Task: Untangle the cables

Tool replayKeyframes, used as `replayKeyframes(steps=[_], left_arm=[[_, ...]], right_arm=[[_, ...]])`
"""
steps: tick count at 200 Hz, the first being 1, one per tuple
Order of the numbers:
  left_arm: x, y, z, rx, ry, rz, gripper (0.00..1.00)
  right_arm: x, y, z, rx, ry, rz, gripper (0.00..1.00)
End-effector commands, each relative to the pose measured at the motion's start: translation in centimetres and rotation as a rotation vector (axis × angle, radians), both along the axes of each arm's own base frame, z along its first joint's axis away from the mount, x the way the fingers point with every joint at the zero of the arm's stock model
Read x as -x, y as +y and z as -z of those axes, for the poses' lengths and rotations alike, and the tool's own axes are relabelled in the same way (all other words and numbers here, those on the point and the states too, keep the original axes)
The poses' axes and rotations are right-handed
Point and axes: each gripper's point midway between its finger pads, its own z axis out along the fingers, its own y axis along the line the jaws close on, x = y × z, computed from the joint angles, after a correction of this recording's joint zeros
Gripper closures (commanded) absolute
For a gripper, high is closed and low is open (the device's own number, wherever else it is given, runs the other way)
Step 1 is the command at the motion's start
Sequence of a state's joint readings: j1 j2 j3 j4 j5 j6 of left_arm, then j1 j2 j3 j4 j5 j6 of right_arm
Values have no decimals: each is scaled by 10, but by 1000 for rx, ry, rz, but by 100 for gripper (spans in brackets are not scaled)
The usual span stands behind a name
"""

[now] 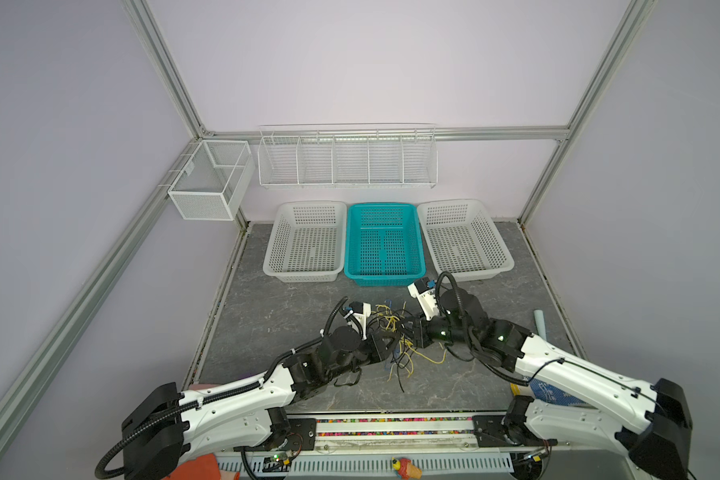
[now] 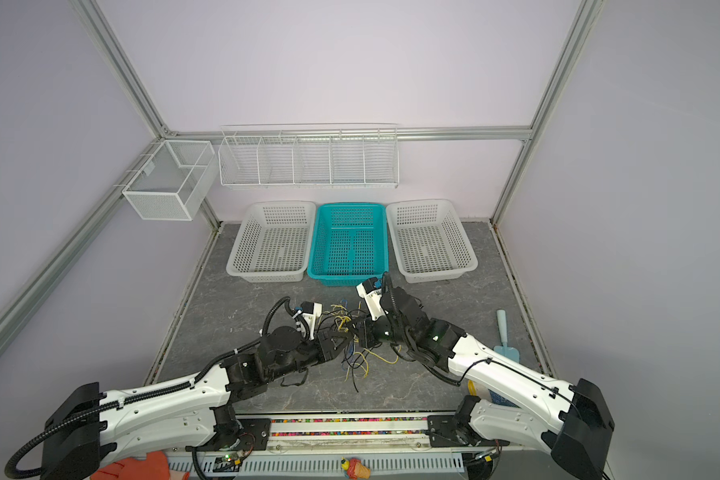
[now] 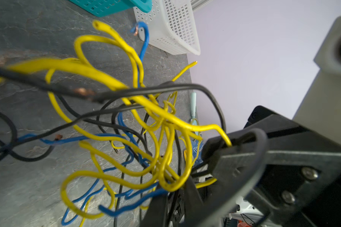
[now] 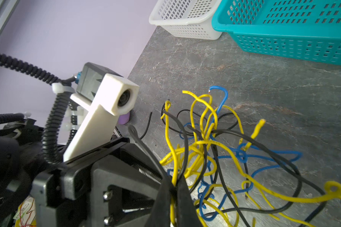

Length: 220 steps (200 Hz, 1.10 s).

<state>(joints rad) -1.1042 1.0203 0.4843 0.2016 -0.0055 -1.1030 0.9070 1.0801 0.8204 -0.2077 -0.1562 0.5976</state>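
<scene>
the cables (image 1: 388,318) make one tangle of yellow, black and blue strands on the grey table (image 1: 267,299), near its middle. they lie in front of the teal basket (image 1: 385,279) and between the two claws. in both top views some strands stand up in the air and others trail on the surface toward the robot's base. the right claw (image 4: 174,183) is closed, and a yellow strand is pinched between its two black fingers (image 4: 161,200). the left claw (image 3: 175,189) has its fingers (image 3: 158,208) apart at the yellow and blue strands, so it is not closed on the tangle. the two claws are very near each other, tip toward tip. one white basket (image 1: 304,276) stands just beside the teal one, and another white basket (image 1: 481,273) on its other side.
</scene>
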Motion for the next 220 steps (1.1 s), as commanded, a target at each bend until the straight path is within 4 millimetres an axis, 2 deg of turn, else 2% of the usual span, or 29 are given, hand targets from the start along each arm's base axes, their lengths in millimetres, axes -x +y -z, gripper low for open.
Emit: replayKeyframes(steps=[1, 21, 23, 26, 45, 73, 88, 108, 113, 136, 159, 185, 220], left_arm=[[-1, 8, 21, -58, 16, -20, 94], [0, 11, 27, -82, 20, -22, 100], [0, 12, 27, -83, 19, -23, 100], [0, 12, 27, -86, 20, -25, 100], [1, 18, 33, -112, 28, -34, 100], [3, 27, 42, -144, 38, -47, 100], [4, 29, 47, -147, 43, -46, 100], [6, 32, 51, -144, 50, -48, 100], [6, 32, 51, -145, 50, -49, 100], [5, 34, 47, -136, 42, -57, 100], [4, 37, 38, -112, 24, -68, 100], [4, 40, 25, -77, -5, -72, 100], [5, 42, 16, -43, -20, -72, 100]], right_arm=[[7, 8, -45, -106, -68, -44, 94], [8, 3, -40, -71, -70, -38, 93], [6, 3, -49, -83, -85, -36, 93], [6, 2, -52, -83, -93, -33, 93], [4, -6, -52, -53, -112, -3, 91], [-3, -22, -40, 31, -135, 54, 83], [-4, -24, -32, 53, -127, 55, 78], [1, -16, -31, 26, -109, 17, 72], [5, -16, -18, 38, -84, 4, 72], [8, -14, -11, 23, -66, -9, 69], [6, -13, 7, 57, -30, 0, 63], [9, 1, 28, 65, 41, -36, 62], [7, 13, 42, 65, 62, -49, 62]])
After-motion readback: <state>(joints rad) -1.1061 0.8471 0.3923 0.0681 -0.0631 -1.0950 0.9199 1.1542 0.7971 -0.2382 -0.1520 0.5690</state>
